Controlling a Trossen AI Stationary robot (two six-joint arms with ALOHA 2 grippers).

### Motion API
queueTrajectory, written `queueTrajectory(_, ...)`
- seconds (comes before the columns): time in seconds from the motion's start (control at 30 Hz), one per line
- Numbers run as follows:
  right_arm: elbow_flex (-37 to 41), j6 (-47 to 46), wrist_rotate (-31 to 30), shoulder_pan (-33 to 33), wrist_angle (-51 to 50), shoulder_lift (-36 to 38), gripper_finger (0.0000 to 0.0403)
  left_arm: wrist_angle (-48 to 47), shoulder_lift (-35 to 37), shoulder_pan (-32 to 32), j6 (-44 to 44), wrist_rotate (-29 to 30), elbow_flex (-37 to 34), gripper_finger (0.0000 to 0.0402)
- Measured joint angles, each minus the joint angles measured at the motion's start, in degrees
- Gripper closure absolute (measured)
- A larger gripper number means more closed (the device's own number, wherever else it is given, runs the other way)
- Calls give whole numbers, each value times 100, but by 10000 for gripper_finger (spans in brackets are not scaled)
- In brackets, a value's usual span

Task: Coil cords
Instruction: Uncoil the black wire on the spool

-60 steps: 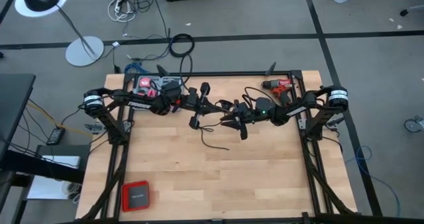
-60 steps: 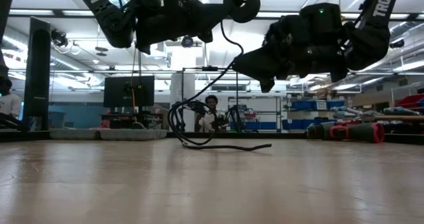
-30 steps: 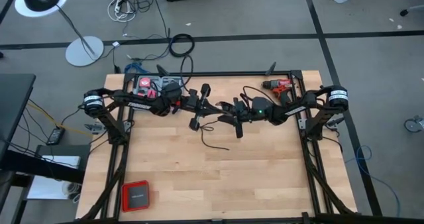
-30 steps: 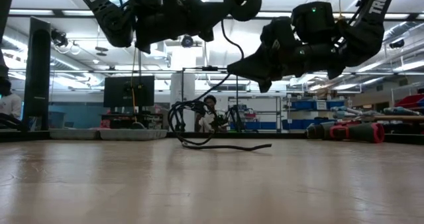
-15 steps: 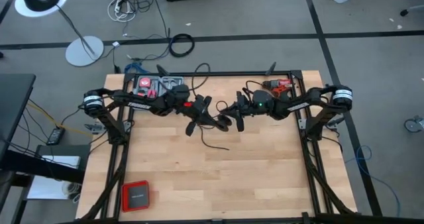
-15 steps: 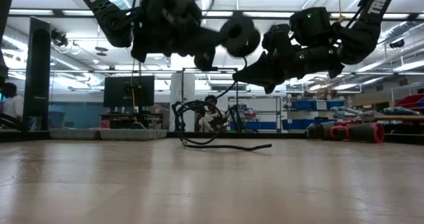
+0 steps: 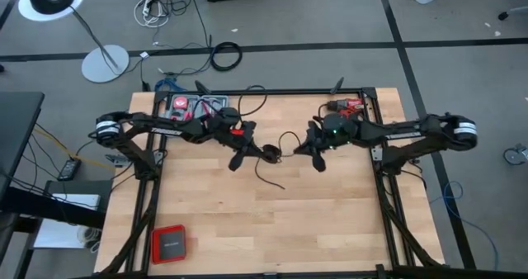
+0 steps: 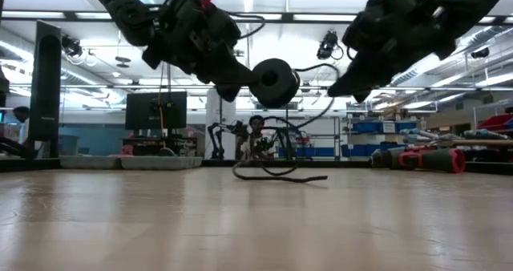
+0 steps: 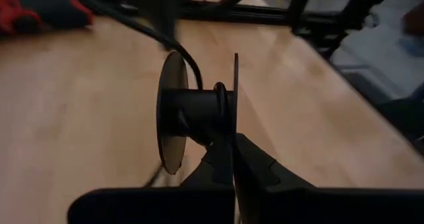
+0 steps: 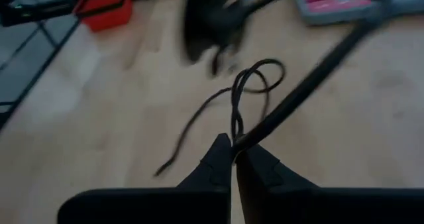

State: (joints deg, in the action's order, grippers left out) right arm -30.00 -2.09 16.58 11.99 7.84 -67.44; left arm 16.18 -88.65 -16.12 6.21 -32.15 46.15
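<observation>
Two dark jointed arms, white bands at the shoulders, white lettering on the links, a green light glowing on the right arm (image 7: 330, 133)

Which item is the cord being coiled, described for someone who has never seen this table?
Start at the wooden table and look midway between the two arms. The thin black cord hangs from the right gripper and trails a loose end onto the wood. It is far slimmer than the red drill at the far edge.
</observation>
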Motion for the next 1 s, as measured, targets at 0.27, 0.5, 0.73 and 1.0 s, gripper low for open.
queueTrajectory(0.27, -2, -778, -332, -759, -799, 72, 399, 68, 426, 125, 608, 317, 2, 401)
queueTrajectory(0.5, 0, -1559, -738, -1160, -1374, -310, 397, 905, 563, 396, 966, 512, 2, 401)
queueTrajectory(0.73, 0, -2034, -1750, -1115, -1612, -555, 352, 1875, 563, 691, 612, -127, 2, 401)
queueTrajectory(1.0, 0, -2675, -2046, -992, -2215, -351, 283, 1661, 558, 1045, 554, -244, 2, 401)
